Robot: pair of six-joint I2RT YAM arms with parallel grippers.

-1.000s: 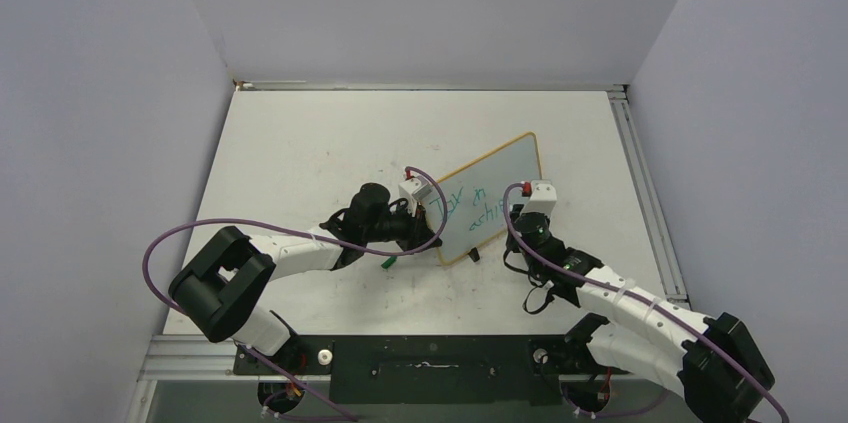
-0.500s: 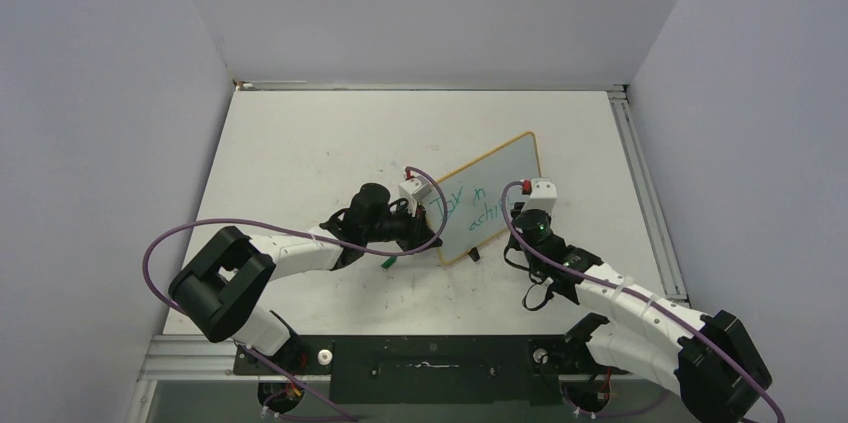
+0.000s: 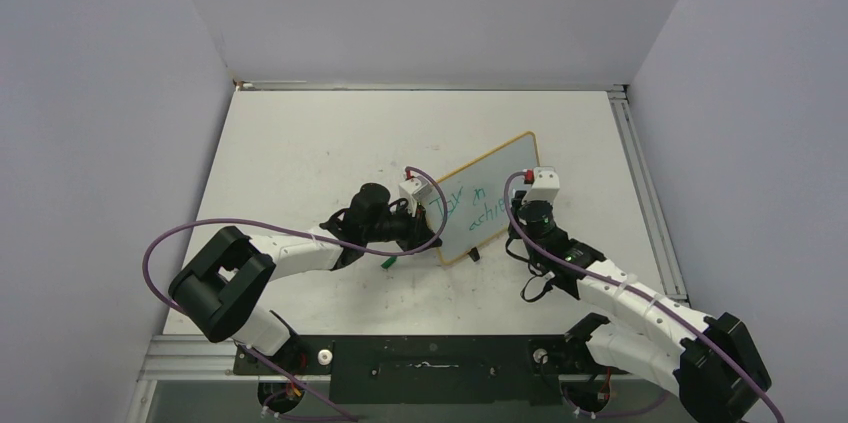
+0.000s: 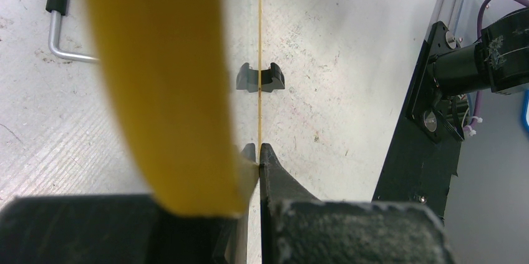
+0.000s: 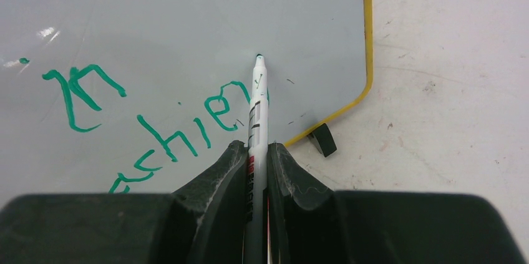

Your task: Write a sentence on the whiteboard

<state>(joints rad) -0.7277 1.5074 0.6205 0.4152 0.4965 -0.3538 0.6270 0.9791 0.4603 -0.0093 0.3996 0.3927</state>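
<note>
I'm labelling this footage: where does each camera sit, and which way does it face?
Top: above and behind the bases, facing down at the table; both arms show.
Left wrist: on the left gripper, sighting along the edge of the whiteboard; its fingers pinch it.
Right wrist: on the right gripper, facing the whiteboard's front; its fingers hold a marker.
Shared: both wrist views show the yellow rim.
</note>
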